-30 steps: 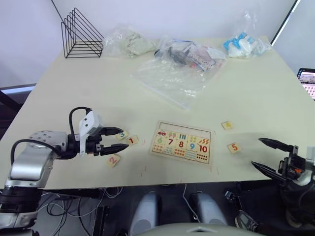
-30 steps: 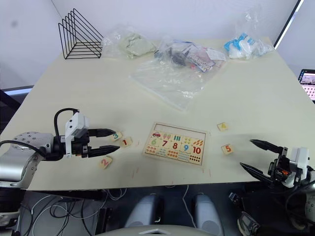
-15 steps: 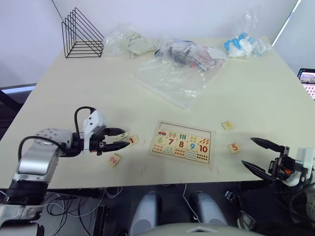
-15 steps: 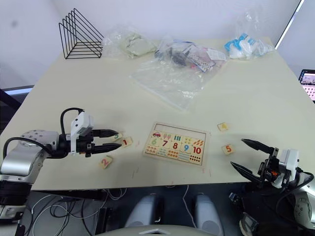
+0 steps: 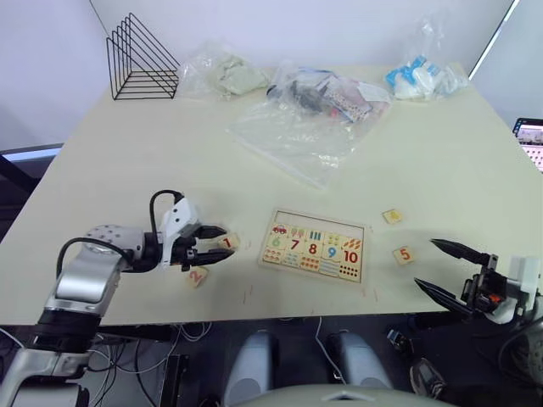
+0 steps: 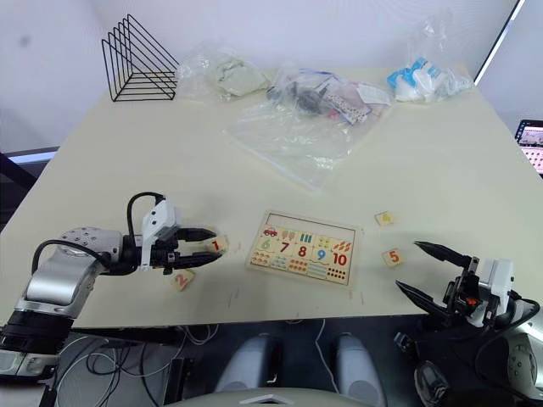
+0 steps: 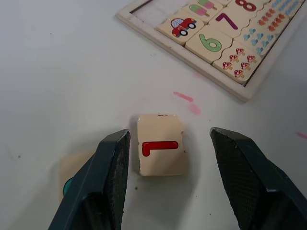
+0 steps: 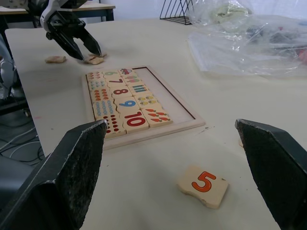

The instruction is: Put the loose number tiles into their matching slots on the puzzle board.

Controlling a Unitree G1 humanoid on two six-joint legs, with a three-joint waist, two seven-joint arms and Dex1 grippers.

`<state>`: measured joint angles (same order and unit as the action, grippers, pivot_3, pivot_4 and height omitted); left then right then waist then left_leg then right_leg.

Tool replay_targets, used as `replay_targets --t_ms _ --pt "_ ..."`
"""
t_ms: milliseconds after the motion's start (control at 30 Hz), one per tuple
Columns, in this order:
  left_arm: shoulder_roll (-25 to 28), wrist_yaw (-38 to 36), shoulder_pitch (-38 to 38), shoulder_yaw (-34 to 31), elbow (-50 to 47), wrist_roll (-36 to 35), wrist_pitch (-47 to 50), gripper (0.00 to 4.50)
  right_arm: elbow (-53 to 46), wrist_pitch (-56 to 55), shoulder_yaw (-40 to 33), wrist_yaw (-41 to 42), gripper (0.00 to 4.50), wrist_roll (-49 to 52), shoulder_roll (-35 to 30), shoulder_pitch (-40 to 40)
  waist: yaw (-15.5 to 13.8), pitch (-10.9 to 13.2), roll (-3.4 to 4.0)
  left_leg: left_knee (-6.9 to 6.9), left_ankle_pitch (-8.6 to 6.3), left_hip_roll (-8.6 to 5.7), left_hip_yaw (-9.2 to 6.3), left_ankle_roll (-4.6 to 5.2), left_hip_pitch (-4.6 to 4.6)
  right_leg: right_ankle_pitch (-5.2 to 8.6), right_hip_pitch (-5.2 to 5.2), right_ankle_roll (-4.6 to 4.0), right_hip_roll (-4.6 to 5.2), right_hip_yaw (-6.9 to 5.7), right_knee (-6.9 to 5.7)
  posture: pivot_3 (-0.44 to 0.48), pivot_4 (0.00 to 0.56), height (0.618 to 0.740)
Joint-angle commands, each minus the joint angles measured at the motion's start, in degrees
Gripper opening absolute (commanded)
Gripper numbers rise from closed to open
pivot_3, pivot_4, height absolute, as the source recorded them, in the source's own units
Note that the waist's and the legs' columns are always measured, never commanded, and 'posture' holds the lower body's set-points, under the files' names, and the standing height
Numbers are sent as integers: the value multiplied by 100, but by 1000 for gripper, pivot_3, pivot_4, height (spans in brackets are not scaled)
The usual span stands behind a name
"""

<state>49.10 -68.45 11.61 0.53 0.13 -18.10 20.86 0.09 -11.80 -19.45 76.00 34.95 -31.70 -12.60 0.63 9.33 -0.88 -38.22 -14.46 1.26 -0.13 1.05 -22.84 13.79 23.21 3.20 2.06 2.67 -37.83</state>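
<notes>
The puzzle board [image 5: 316,213] lies near the table's front edge, with an empty row of slots [image 5: 318,220] along its far side. My left gripper [image 5: 224,242] is open just left of the board, one finger on each side of the tile 1 [image 7: 160,151] without touching it. A tile with a teal mark [image 7: 72,170] peeks out from behind one finger. Tile 2 [image 5: 196,275] lies nearer the table edge. Tiles 4 [image 5: 391,216] and 5 [image 5: 404,253] lie right of the board. My right gripper [image 5: 427,264] hangs open, right of tile 5 at the front edge.
A black wire rack [image 5: 140,59] stands at the far left corner. Clear plastic bags [image 5: 301,127] spread across the far middle, one with blue and white items [image 5: 420,80] at the far right. A screen [image 5: 530,136] shows past the right edge.
My left gripper has moved right along the table and now straddles tile 1, covering most of the tile beside it. My right gripper has shifted slightly left and stays open.
</notes>
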Motion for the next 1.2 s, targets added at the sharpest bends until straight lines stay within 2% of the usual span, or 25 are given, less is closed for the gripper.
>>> replay_targets --t_ms 33,1200 --pt "29 23 34 -58 -124 9 -54 2835 -148 -115 -98 32 4500 72 -52 -53 0 0 0 0 0 0 0 0 0 0 0 0 0 0 0 0 150 740" --pt "117 29 -173 -71 274 200 -386 2835 -86 -200 -192 142 4500 119 -171 -182 1 0 1 0 0 1 -1 0 1 1 0 -1 -3 1 -1 0 150 740"
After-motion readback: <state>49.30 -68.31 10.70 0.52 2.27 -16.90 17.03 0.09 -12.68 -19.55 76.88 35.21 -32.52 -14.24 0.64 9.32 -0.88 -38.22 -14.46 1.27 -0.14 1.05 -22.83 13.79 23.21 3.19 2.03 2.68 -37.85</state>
